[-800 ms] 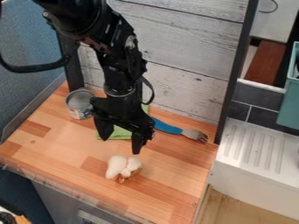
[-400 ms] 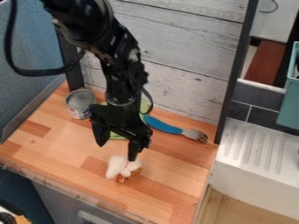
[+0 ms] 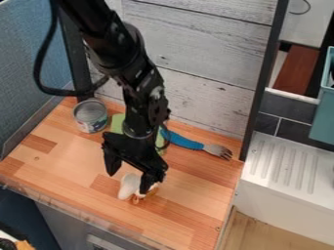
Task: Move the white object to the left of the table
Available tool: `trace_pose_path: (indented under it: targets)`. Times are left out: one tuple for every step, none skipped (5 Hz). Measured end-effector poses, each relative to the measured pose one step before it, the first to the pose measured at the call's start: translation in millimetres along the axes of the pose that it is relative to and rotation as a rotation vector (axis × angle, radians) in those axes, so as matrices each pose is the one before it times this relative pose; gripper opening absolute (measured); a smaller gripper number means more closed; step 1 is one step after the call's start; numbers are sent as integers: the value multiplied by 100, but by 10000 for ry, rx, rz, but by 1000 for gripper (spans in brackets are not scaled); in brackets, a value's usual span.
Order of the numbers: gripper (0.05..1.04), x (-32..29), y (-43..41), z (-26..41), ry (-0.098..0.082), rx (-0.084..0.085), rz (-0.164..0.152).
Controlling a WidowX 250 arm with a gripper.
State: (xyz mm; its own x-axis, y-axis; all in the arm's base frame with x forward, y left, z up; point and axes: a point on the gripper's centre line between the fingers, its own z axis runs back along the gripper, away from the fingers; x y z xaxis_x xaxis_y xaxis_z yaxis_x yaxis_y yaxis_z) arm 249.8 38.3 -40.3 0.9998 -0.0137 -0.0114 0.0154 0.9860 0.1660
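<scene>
Camera view: the gripper point(image 3: 128, 180) hangs over the surface point(image 3: 58, 168), fingers wide apart. The white object point(image 3: 128, 186) lies toward the front edge, one finger overlapping its right part; I cannot tell whether they touch. Farther back are a can point(image 3: 90, 117), a green cloth point(image 3: 117, 123) and a blue-handled fork point(image 3: 186, 142).

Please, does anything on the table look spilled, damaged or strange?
Nothing stands out: the can stands upright, the blue-handled fork lies near the wall, and no spill shows on the table. The white object is partly hidden by the gripper.
</scene>
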Motion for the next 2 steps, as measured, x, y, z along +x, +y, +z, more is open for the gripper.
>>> trace_pose_path:
  targets:
    - [1000, -133, 239, -2622, 491, -456, 12]
    - [999, 816, -316, -533, -213, -521, -221]
